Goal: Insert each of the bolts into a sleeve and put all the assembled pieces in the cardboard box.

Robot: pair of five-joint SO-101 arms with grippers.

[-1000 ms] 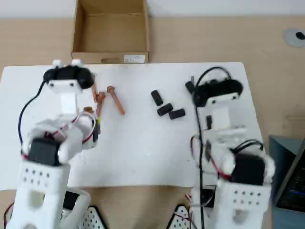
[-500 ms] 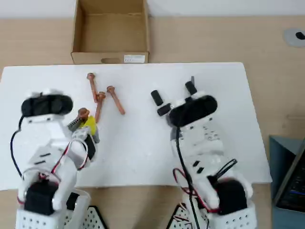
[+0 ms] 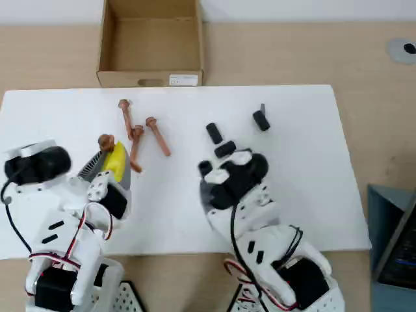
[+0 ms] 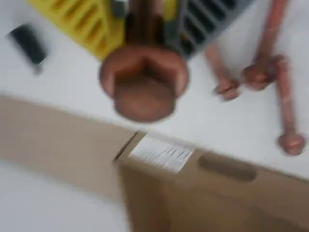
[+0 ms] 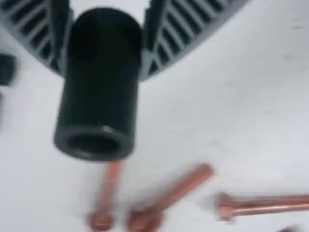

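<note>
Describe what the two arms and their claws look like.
The left arm and right arm are white boxy shells with black motors, perforated bases and looping black and red cables. The left claw pairs a yellow ribbed finger with a grey one; the right claw has grey ribbed fingers.

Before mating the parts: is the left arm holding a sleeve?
No, the left gripper clamps a copper bolt in its jaws.

Light wooden tabletop (image 3: 364,58), white mat (image 3: 305,195) over it, grey round disc (image 3: 402,49), possibly a laptop (image 3: 393,253) at the edge
</note>
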